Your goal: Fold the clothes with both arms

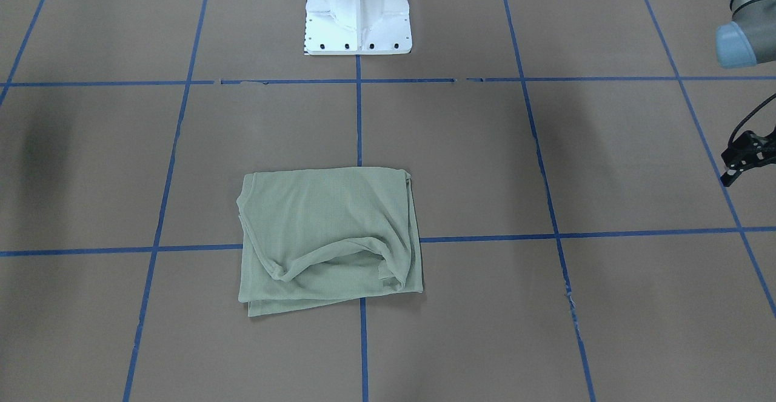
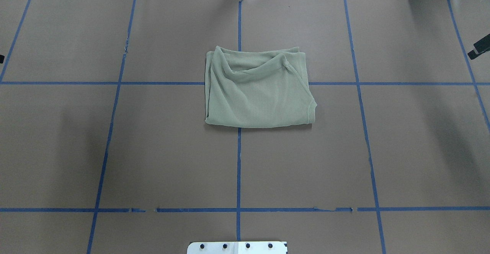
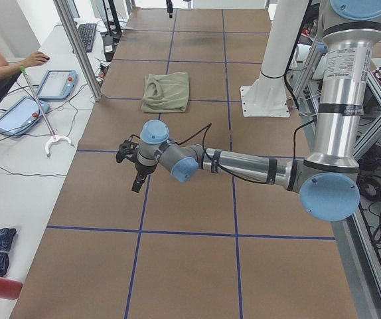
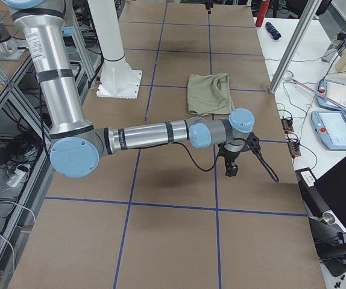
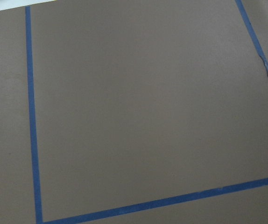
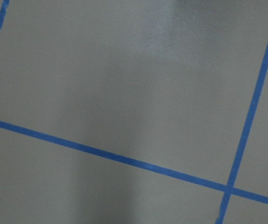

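Observation:
The sage-green shirt (image 1: 330, 241) lies folded into a rough rectangle in the middle of the table, with loose wrinkles on its top layer. It also shows in the overhead view (image 2: 258, 89) and both side views (image 3: 167, 91) (image 4: 210, 92). My left gripper (image 1: 730, 170) hangs at the table's left end, far from the shirt and empty, and its jaws look apart. It also shows in the exterior left view (image 3: 131, 169). My right gripper (image 2: 480, 48) is only a black sliver at the frame edge. The exterior right view (image 4: 240, 155) shows it over the table's right end, holding nothing; its jaws are open.
The white robot base (image 1: 357, 14) stands at the table's robot side. Blue tape lines (image 2: 239, 162) grid the brown table. An operator sits at a side bench with tablets (image 3: 58, 83). Both wrist views show only bare table and tape.

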Tool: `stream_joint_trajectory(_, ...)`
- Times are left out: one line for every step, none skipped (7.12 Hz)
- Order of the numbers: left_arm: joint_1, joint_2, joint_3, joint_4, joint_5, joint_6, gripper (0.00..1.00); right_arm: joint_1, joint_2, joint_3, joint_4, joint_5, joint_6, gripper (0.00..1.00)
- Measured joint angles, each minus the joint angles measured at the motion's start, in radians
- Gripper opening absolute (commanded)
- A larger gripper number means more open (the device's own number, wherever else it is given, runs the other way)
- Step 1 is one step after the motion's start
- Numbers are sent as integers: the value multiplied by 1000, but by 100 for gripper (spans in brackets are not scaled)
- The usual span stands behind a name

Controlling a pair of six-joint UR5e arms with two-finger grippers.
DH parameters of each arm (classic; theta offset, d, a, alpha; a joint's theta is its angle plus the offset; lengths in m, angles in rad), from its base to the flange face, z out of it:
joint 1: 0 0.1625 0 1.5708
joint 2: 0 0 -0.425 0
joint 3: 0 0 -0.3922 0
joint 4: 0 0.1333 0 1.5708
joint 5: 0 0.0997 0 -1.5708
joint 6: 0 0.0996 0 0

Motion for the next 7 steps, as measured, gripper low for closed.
stream_joint_trajectory(-12, 11, 0, 0, -23, 25, 100, 17, -22, 16, -11, 0, -21, 100)
stream_joint_trajectory(-16, 10, 5, -3, -32, 32, 100, 26, -35, 31, -19, -1, -29, 100)
stream_joint_trajectory(-15, 2, 15, -8, -31, 27, 100, 29, -44, 49, -21, 3, -34, 100)
stream_joint_trajectory(-15, -10, 26, -11, -3, 8, 100, 31, -56, 63, -21, 2, -41, 100)
stream_joint_trajectory(-15, -17, 38, -16, 42, -6, 100, 31, -73, 67, -21, 0, -43, 100)
stream_joint_trajectory(-15, -17, 52, -29, 68, -12, 100, 31, -87, 66, -21, -2, -41, 100)
stream_joint_trajectory(-15, -15, 73, -46, 80, -13, 100, 32, -98, 66, -22, -4, -36, 100)
